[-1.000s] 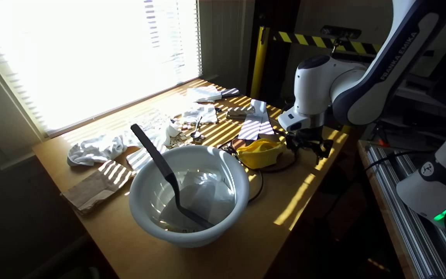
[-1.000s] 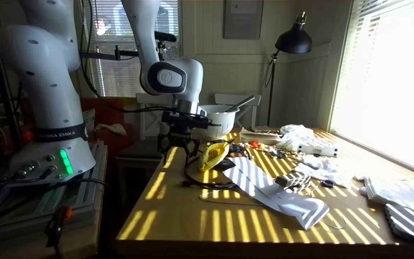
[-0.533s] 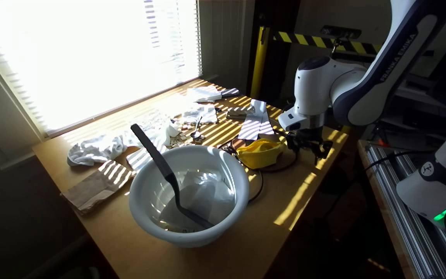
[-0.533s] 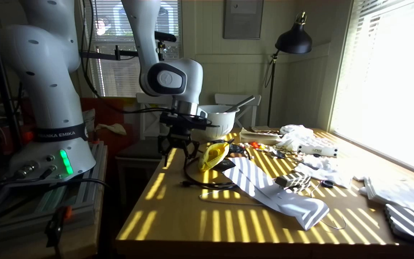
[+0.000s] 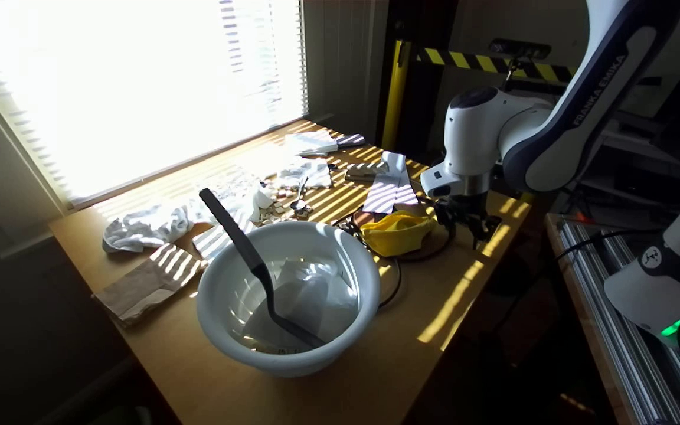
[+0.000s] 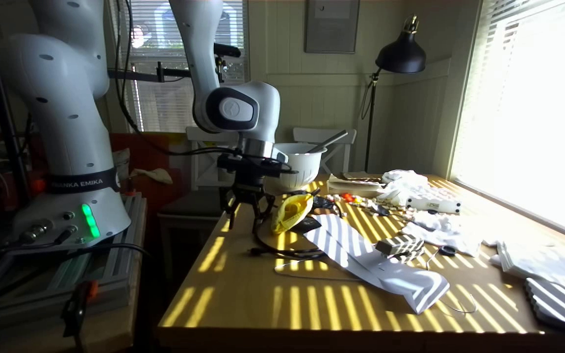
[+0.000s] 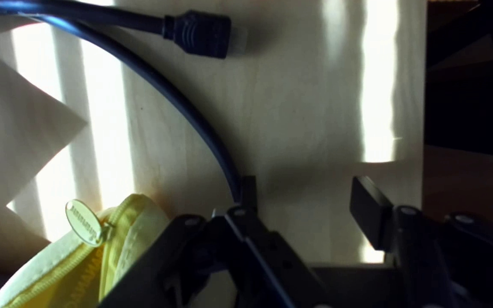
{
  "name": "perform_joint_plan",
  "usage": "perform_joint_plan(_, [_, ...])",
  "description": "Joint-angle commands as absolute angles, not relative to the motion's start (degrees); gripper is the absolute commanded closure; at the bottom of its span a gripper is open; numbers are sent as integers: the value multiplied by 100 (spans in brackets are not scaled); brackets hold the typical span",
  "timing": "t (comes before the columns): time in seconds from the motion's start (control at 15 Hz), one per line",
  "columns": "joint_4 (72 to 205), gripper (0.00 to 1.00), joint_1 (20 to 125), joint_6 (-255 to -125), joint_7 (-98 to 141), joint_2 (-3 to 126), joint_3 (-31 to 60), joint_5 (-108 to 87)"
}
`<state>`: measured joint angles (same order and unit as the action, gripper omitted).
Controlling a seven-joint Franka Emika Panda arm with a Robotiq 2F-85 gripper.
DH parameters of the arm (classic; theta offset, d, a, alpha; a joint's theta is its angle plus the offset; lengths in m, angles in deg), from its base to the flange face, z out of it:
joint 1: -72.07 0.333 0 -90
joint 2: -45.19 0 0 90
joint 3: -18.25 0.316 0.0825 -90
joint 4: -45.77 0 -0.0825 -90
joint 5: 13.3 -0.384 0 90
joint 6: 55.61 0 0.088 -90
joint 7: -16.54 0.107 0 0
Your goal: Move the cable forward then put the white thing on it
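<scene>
The hand point(image 7: 306, 197) hangs with jaws apart; just beside one jaw the cable point(image 7: 186, 109) curves along the counter point(image 5: 387, 357); near it, one pouch point(image 5: 396, 234), unzipped; farther out, one bowl point(image 5: 284, 363), holding one black spatula point(image 5: 260, 273) and a pale sheet point(image 5: 307, 286); outside it, one small spoon point(image 5: 298, 205).

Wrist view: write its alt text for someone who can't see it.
Open gripper over a sun-striped wooden table, a black cable curving out of sight behind one finger. A black connector lies near the top; a yellow zippered pouch sits lower left.
</scene>
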<state>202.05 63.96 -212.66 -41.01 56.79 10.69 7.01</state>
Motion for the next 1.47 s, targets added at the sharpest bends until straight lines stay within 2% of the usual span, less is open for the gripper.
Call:
perform_joint_plan(0.0, [19943, 33, 6422, -21190, -3873, 5882, 1046, 842])
perform_joint_plan(0.07, [19894, 16, 6409, -21169, -3904, 5892, 1063, 820])
perform_joint_plan(0.13, [19858, 8, 6407, -21170, -3905, 5902, 1059, 832])
perform_joint_plan(0.2, [19847, 7, 6365, -21136, -4031, 5883, 1112, 746])
perform_joint_plan(0.27, [19851, 1, 6381, -21161, -3995, 5847, 1102, 781])
perform_joint_plan(0.53, [19614, 0, 6394, -21149, -3964, 6143, 1073, 849])
perform_joint_plan(0.67, [19476, 28, 6361, -21109, -4013, 6322, 1099, 790])
perform_joint_plan(1.0, [19248, 63, 6357, -21083, -3981, 6562, 1083, 835])
perform_joint_plan(1.2, [19407, 75, 6384, -20973, -3907, 6345, 1077, 864])
perform_joint_plan(1.4, [19626, 96, 6395, -20873, -3757, 6035, 1043, 857])
